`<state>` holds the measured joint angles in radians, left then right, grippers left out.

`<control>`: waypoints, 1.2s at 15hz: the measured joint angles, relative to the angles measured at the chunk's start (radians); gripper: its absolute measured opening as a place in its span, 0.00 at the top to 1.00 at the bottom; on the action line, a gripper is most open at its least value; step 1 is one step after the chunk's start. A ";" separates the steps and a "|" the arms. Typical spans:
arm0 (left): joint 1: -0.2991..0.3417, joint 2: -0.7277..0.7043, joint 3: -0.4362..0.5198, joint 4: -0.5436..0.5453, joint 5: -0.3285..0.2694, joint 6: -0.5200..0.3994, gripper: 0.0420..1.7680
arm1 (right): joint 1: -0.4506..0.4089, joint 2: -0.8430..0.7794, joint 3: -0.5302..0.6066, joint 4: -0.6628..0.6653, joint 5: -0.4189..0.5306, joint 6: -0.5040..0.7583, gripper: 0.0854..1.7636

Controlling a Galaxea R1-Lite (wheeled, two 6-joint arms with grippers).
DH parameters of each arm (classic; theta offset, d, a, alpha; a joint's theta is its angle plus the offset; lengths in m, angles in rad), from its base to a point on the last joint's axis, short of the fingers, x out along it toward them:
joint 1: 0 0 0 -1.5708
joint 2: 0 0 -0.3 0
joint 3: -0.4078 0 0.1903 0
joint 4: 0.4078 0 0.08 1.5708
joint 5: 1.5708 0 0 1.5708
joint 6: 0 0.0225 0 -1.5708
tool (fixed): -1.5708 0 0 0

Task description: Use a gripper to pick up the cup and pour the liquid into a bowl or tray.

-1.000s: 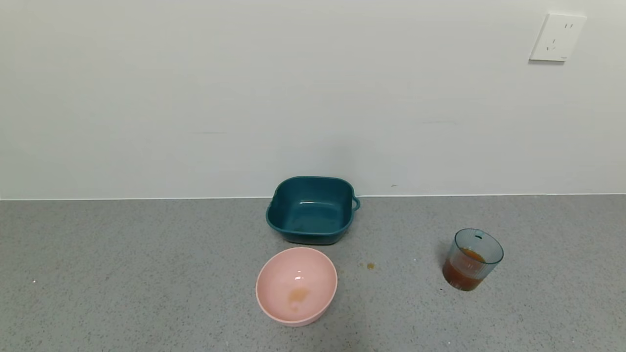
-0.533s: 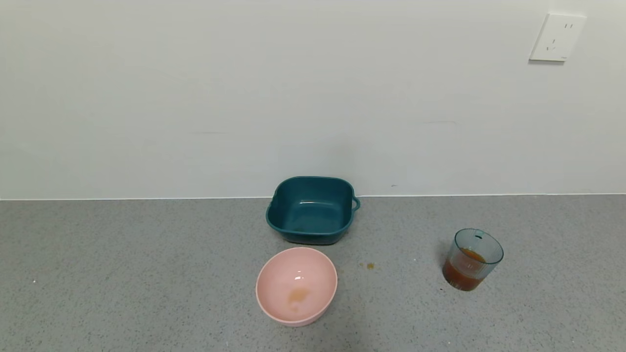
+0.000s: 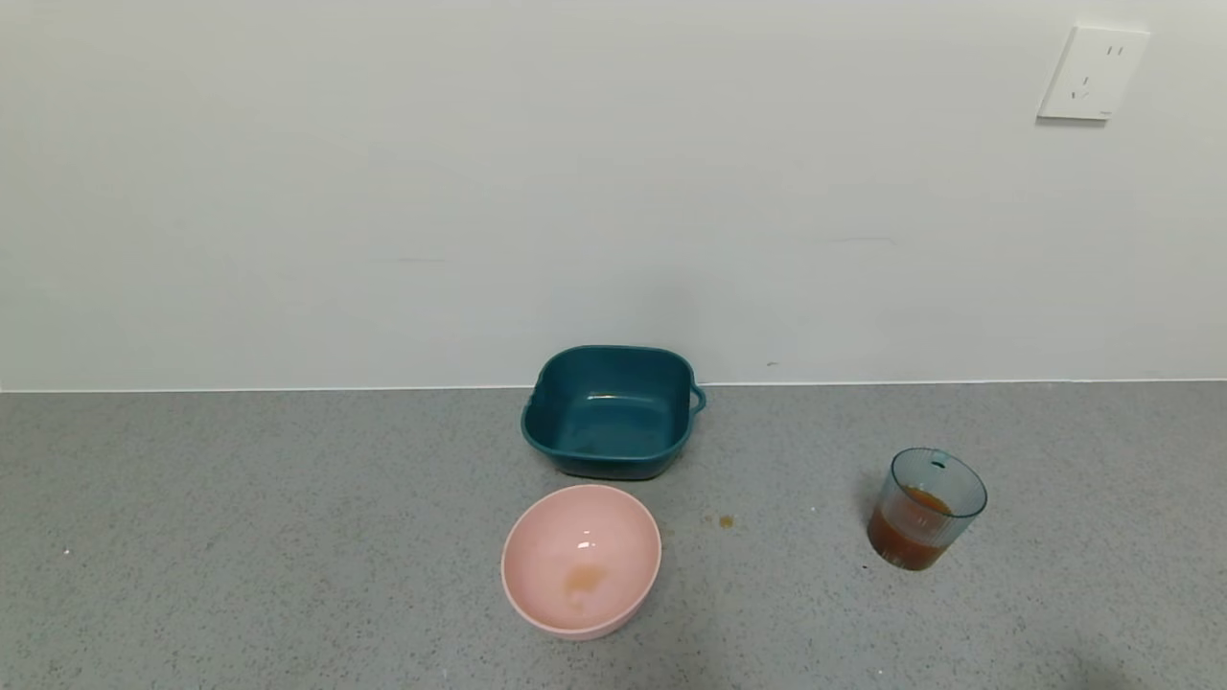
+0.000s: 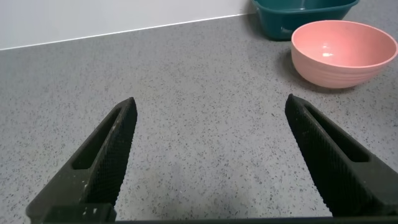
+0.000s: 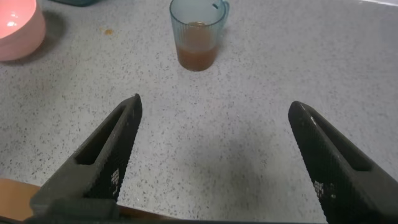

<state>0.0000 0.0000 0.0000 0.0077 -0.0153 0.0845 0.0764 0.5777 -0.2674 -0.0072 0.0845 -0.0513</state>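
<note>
Nothing on the surface (image 3: 240,537) has shifted since the earlier head frames; the only change is a faint shadow creeping in at the lower right corner of the head view, probably the right arm starting to move, though that is hard to confirm. By my reading the task is at its very start. The cup (image 3: 926,509) stands upright and untouched at about 3 o'clock from the pink bowl (image 3: 581,560), well apart from it, with the liquid (image 3: 906,540) filling roughly its lower third. The teal basin (image 3: 609,410), at 12 o'clock from the pink bowl and near the wall, appears dry inside. A small orange-brown stain sits in the bottom of the pink bowl, and a few drops (image 3: 725,521) mark the surface between that bowl and the cup. The right end effector (image 5: 214,155) hangs above the surface with its jaws spread wide and nothing between them, the cup (image 5: 198,34) ahead of it and roughly centred in the gap. The left end effector (image 4: 211,155) is likewise wide apart and empty, parked well clear with the pink bowl (image 4: 344,51) and basin (image 4: 305,15) off to one side. Everything remains: reaching, grasping, lifting, carrying to the basin and tipping.
</note>
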 joint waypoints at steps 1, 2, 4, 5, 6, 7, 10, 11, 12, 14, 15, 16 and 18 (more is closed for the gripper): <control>0.000 0.000 0.000 0.000 0.000 0.000 0.03 | 0.008 0.059 -0.003 -0.034 0.000 0.000 0.03; 0.000 0.000 0.000 0.000 0.000 0.000 0.03 | 0.013 0.117 -0.004 -0.066 0.000 0.000 0.03; 0.000 0.000 0.000 0.000 0.000 0.000 0.03 | 0.020 0.237 -0.004 -0.139 0.000 -0.003 0.03; 0.000 0.000 0.000 0.000 0.000 0.000 0.03 | 0.022 0.294 0.000 -0.172 0.000 -0.004 0.03; 0.000 0.000 0.000 0.000 0.000 0.000 0.03 | 0.023 0.351 0.004 -0.214 0.000 -0.006 0.03; 0.000 0.000 0.000 0.000 0.000 0.000 0.03 | 0.024 0.410 0.014 -0.264 0.000 -0.008 0.03; 0.000 0.000 0.000 0.000 0.000 0.000 0.03 | 0.024 0.560 0.071 -0.457 -0.001 -0.009 0.03; 0.000 0.000 0.000 0.000 0.000 0.000 0.03 | 0.024 0.601 0.091 -0.501 -0.001 -0.009 0.03; 0.000 0.000 0.000 0.000 0.000 0.000 0.03 | 0.024 0.639 0.107 -0.534 -0.001 -0.010 0.03; 0.000 0.000 0.000 0.000 0.000 0.000 0.03 | 0.025 0.703 0.133 -0.594 -0.001 -0.011 0.03; 0.000 0.000 0.000 0.000 0.000 0.000 0.03 | 0.026 0.728 0.144 -0.623 -0.002 -0.011 0.03; 0.000 0.000 0.000 0.000 0.000 0.000 0.03 | 0.026 0.751 0.156 -0.648 -0.002 -0.011 0.03; 0.000 0.000 0.000 0.000 0.000 0.000 0.03 | 0.034 0.798 0.174 -0.702 -0.002 -0.011 0.03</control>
<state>0.0000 0.0000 0.0000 0.0077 -0.0153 0.0847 0.1104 1.3757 -0.0932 -0.7096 0.0821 -0.0623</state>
